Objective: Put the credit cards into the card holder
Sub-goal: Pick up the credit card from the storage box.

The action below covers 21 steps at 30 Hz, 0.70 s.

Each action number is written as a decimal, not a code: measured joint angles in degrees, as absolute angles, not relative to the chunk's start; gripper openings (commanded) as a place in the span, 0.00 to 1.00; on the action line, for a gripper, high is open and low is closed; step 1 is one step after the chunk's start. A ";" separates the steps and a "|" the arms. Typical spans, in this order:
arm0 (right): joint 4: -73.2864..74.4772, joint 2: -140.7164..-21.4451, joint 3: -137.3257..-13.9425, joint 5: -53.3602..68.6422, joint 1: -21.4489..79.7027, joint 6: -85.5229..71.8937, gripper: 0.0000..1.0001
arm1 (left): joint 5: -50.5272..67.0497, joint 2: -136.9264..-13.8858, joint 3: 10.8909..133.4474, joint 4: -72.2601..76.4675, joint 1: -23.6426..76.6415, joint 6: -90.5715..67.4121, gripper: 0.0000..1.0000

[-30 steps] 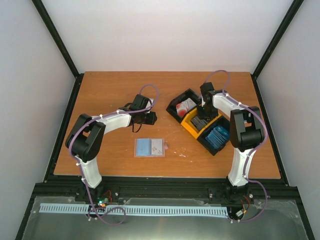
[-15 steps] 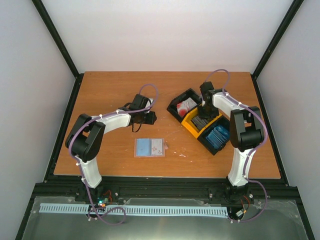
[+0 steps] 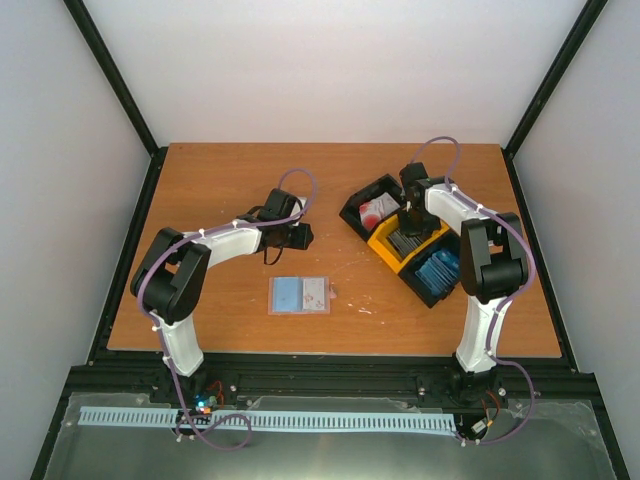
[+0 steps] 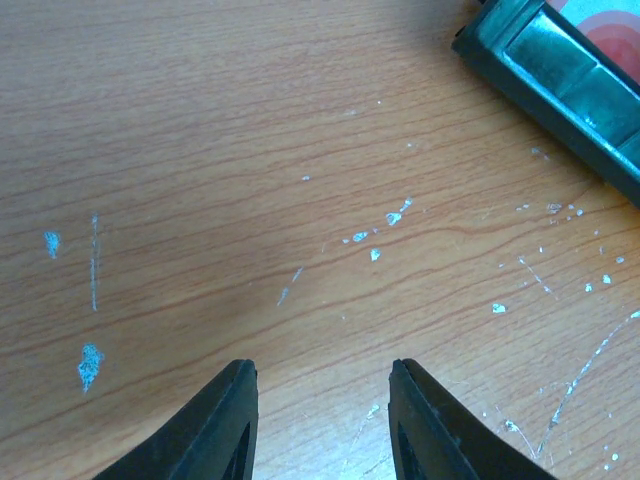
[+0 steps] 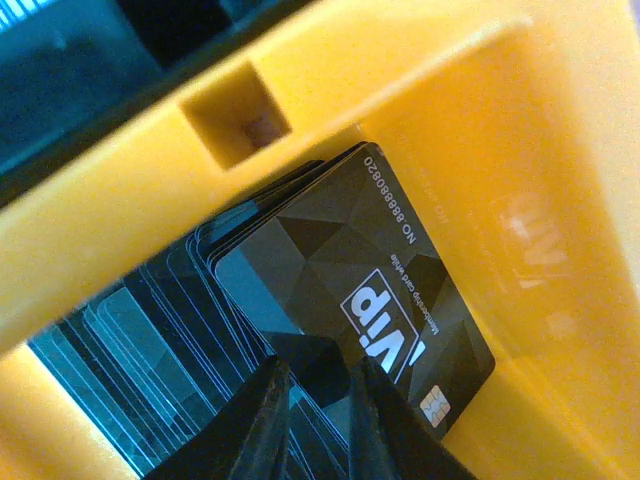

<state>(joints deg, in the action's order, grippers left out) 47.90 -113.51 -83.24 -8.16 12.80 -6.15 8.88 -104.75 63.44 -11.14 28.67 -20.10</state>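
The card holder [image 3: 298, 295] lies open and flat on the table, pale blue inside with a card in its right half. The credit cards stand in three joined bins: white-and-red [image 3: 375, 208], dark grey [image 3: 402, 243] and blue [image 3: 437, 270]. My right gripper [image 3: 408, 232] reaches down into the yellow bin [image 3: 385, 250]. In the right wrist view its fingers [image 5: 318, 368] stand a narrow gap apart, just over the top dark grey "VIP" card [image 5: 360, 260]. My left gripper [image 3: 300, 237] is open and empty above bare table [image 4: 322, 375].
The black bin's corner [image 4: 560, 80] with a white-and-red card [image 4: 610, 30] shows at the upper right of the left wrist view. The yellow bin's wall [image 5: 520, 150] closes in the right gripper. The table [image 3: 230, 180] has black frame rails around it.
The bins have shifted slightly toward the back with the right gripper inside the yellow one. The left arm has not moved.
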 measured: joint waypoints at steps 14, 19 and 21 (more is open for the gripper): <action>46.65 -111.77 -83.20 -15.75 12.80 -5.34 0.16 | 9.41 -104.75 62.61 -9.82 28.64 -20.12 0.38; 46.35 -111.68 -83.05 -18.09 12.80 -5.37 0.15 | 9.43 -104.75 62.61 -9.26 28.64 -20.12 0.38; 45.76 -111.68 -82.78 -19.29 12.84 -5.34 0.15 | 9.43 -104.75 62.61 -8.93 28.64 -20.12 0.38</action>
